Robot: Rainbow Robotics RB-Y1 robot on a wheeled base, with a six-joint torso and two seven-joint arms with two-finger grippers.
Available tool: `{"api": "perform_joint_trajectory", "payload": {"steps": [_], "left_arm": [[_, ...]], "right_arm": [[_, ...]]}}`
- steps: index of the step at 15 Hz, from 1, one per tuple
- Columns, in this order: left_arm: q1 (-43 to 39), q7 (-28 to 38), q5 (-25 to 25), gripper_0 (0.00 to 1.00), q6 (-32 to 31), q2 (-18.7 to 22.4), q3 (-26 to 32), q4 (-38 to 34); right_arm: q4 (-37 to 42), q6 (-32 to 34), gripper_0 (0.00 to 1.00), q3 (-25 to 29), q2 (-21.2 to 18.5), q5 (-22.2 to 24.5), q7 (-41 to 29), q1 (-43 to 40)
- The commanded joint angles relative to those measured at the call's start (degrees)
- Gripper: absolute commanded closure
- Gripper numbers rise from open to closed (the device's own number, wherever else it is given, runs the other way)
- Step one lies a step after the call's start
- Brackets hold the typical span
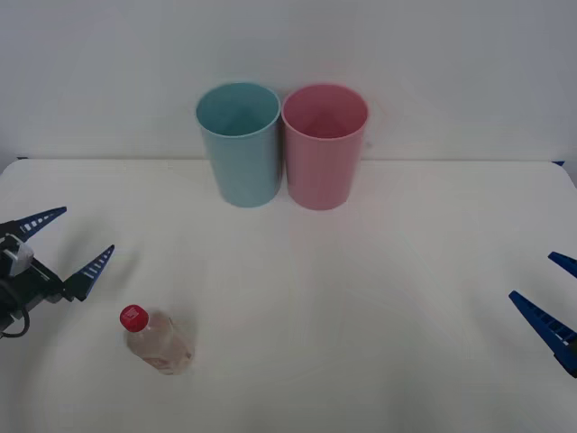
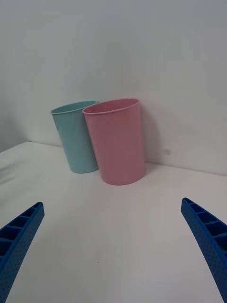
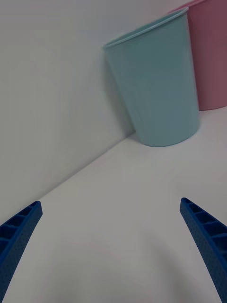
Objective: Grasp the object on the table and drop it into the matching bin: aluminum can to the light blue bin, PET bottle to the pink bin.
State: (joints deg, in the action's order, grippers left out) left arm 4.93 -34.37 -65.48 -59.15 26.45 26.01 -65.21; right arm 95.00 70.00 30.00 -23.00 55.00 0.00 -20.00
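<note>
Bottle [image 1: 158, 340]: you will find it lower left of the front view, on the white counter [image 1: 379, 298], well apart from both bins. It seems to stand upright rather than lie tipped on its side. Red cap [image 1: 133, 317] at its upper-left end, clear body running down and right from there, but take its long axis as upright, though it looks like a diagonal from upper left to lower right of the frame.

Left gripper [image 1: 75, 240]: left edge of the front view, just above and left of the cap. Fingers spread wide, nothing between them. The bottle stands below and to the right of the fingertips, near but not touching. In its wrist view your fingers [image 3: 19, 232] sit at the two lower corners, aimed toward the blue bin.

Right gripper [image 1: 557, 293]: far right edge of the front view, fingers apart and empty, well away from the bottle. Treat it as waiting.

Pink bin [image 1: 324, 144]: upper centre, right of the pair, against the back wall. Your target for a PET bottle.

Blue bin [image 1: 239, 142]: upper centre, touching or just beside the pink one on its left. For cans; not wanted here.

Judgement: the left arm is plainly nearer. Your coming move likely calls for bringing the fingers down and right, and turning them across the upright body, not along it.
</note>
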Motion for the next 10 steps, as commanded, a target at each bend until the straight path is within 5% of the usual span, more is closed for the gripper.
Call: {"api": "perform_joint_trajectory", "payload": {"steps": [1, 10], "left_arm": [[-0.2, 0.0, 0.0, 0.00, 0.2, 0.0, 0.5, 0.0], [-1.5, 0.7, 0.1, 0.00, -1.9, 1.1, 1.2, 0.0]], "right_arm": [[0.0, 0.0, 0.00, 0.0, 0.0, 0.0, 0.0, 0.0], [0.0, 0.0, 0.00, 0.0, 0.0, 0.0, 0.0, 0.0]]}}
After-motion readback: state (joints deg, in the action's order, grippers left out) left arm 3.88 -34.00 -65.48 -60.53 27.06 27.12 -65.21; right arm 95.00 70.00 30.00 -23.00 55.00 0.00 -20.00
